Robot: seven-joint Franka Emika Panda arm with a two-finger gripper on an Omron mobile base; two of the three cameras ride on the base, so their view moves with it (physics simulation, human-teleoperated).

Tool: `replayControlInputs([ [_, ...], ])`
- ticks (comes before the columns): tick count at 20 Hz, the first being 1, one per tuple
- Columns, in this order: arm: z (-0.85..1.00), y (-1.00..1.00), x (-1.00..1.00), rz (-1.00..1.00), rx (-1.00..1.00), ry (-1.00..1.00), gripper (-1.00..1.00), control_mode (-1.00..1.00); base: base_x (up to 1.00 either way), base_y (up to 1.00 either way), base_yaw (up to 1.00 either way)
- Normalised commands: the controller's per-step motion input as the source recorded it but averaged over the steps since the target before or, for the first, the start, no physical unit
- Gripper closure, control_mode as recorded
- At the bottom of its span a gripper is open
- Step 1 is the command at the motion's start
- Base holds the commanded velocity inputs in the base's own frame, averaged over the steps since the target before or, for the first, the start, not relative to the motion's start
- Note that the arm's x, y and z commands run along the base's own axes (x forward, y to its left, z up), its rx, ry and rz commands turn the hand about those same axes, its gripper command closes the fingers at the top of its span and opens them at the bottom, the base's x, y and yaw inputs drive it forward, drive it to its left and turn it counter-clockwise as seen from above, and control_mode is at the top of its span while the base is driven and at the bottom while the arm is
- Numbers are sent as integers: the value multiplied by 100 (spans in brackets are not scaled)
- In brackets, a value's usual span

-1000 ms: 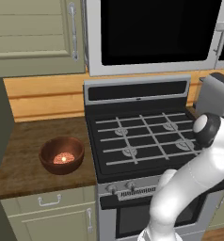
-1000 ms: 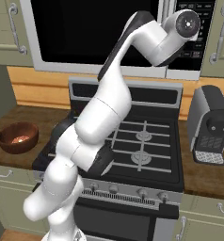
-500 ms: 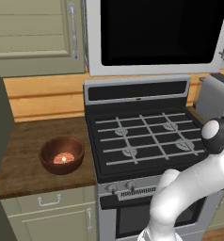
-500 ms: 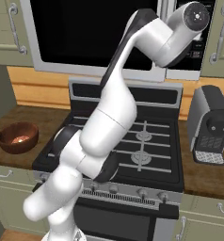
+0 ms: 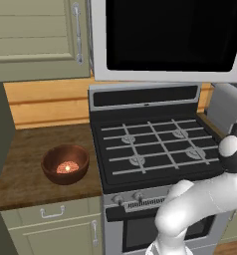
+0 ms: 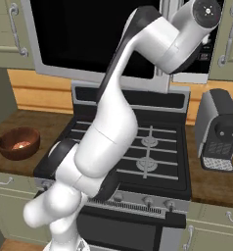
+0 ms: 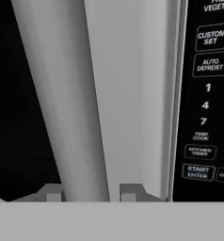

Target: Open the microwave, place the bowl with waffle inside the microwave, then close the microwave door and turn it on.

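Gripping the door handle (image 7: 71,94) between our fingers (image 7: 52,192), we can pull the microwave (image 5: 170,40) open.

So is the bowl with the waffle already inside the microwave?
No, the bowl with waffle sits on the wooden counter left of the stove, and the microwave door looks partly open.

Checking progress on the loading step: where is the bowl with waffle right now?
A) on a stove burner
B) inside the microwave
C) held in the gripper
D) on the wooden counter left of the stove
D: the bowl with waffle sits on the wooden counter left of the stove.
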Motion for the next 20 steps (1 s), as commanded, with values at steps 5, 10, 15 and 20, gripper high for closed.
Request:
replayControlInputs([
  [5, 0, 0, -89, 0, 0, 0, 100, -100, 0, 0, 0],
  [10, 0, 0, -81, 0, 0, 0, 100, -100, 0, 0, 0],
  [15, 0, 0, -85, 0, 0, 0, 100, -100, 0, 0, 0],
  [20, 0, 0, -98, 0, 0, 0, 100, -100, 0, 0, 0],
])
